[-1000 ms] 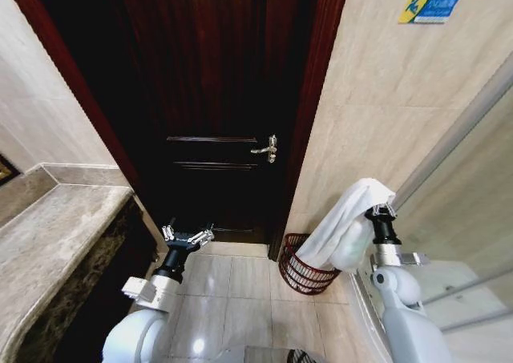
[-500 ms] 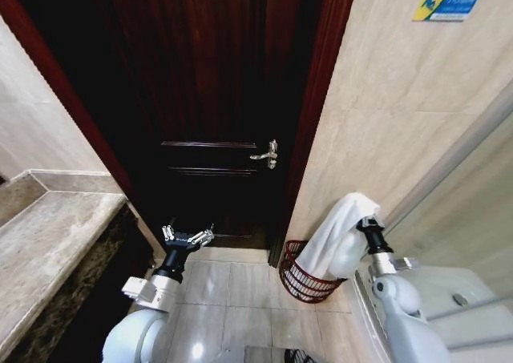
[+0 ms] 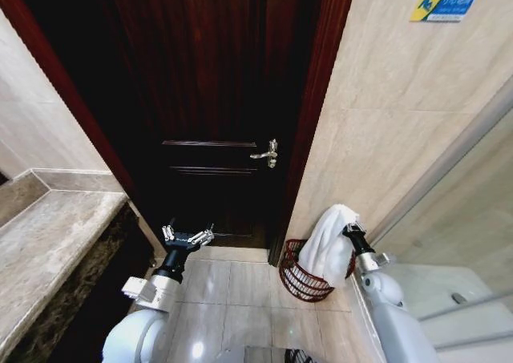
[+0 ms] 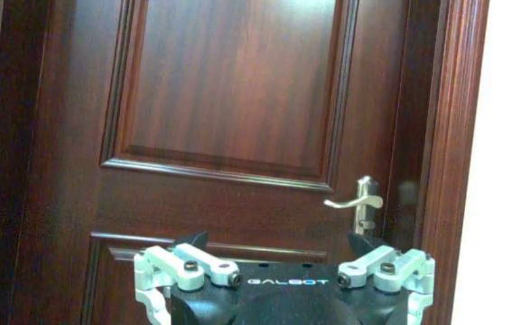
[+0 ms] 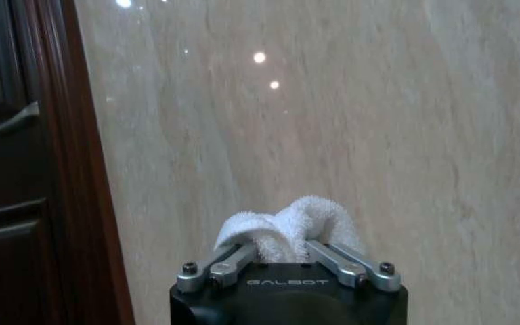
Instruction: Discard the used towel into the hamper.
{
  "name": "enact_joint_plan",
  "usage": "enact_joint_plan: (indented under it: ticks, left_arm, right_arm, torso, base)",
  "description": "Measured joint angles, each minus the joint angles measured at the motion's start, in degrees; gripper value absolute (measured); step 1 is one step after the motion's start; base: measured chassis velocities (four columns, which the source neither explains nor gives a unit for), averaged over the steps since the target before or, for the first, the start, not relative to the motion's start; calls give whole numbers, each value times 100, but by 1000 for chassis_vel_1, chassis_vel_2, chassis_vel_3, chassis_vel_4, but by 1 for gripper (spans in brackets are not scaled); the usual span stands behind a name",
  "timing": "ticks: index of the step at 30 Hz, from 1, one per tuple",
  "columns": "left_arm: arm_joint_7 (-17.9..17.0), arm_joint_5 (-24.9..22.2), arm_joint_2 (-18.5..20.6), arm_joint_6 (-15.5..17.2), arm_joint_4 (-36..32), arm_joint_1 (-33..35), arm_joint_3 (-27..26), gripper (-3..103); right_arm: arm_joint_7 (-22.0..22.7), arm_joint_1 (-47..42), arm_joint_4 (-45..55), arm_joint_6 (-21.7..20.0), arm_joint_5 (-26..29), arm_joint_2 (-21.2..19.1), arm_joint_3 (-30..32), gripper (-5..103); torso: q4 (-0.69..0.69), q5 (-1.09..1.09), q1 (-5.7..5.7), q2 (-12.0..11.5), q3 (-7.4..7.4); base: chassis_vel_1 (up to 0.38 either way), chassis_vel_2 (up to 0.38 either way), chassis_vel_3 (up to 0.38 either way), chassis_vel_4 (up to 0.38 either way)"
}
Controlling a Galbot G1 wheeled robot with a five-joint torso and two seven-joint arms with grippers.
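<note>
The towel [image 3: 327,247] is white and hangs in a bunched fold from the right hand [image 3: 345,228], with its lower end dropping inside the rim of the hamper [image 3: 303,279]. In the right wrist view the towel [image 5: 287,227] bulges up between the two fingers [image 5: 227,263], which are pinched in on the cloth from both sides.

The hamper is a round, dark red-brown basket of thin open ribs. It stands on the tiled floor [image 3: 232,287] in the corner where the door frame [image 3: 314,114] meets the beige tiled wall [image 3: 385,123]. Through the ribs no other content can be made out; the towel's end covers the far part of the opening.

The right arm rises from the lower right of the head view, close alongside the wall and a glass panel [image 3: 457,211]. The right hand sits just above the hamper's rim on the wall side.

The dark wooden door [image 3: 216,98] is closed, and its metal lever handle [image 3: 266,152] sits near the frame edge, above and to the left of the hamper. Open floor lies between the hamper and the left arm.

The left hand [image 3: 187,236] is held low in front of the door, well apart from the hamper, with its fingers spread wide and nothing between them. The left wrist view shows the same spread fingers [image 4: 190,265] facing the door panel and the handle [image 4: 357,203].

A stone counter [image 3: 48,251] runs along the left side, with its dark front edge near the left arm.
</note>
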Motion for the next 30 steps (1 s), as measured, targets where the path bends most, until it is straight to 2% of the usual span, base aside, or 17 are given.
enact_joint_plan:
  ticks: [5, 14, 19, 30]
  left_arm:
    - [0, 0, 0, 0, 0, 1, 0, 100]
    - [0, 0, 0, 0, 0, 0, 0, 100]
    - [0, 0, 0, 0, 0, 0, 0, 100]
    - [0, 0, 0, 0, 0, 0, 0, 100]
  right_arm:
    - [-239, 327, -667, 35, 43, -14, -136, 7]
    - [-313, 475, -1194, 96, 29, 62, -193, 7]
    - [-345, 590, -1656, 263, -59, 104, -249, 7]
    - [-431, 1086, -3124, 467, -593, 248, -325, 7]
  torso:
    - [1, 2, 0, 0, 0]
    - [0, 1, 0, 0, 0]
    - [0, 1, 0, 0, 0]
    - [1, 2, 0, -1, 0]
  base:
    - [0, 0, 0, 0]
    - [0, 0, 0, 0]
    - [0, 0, 0, 0]
    - [0, 0, 0, 0]
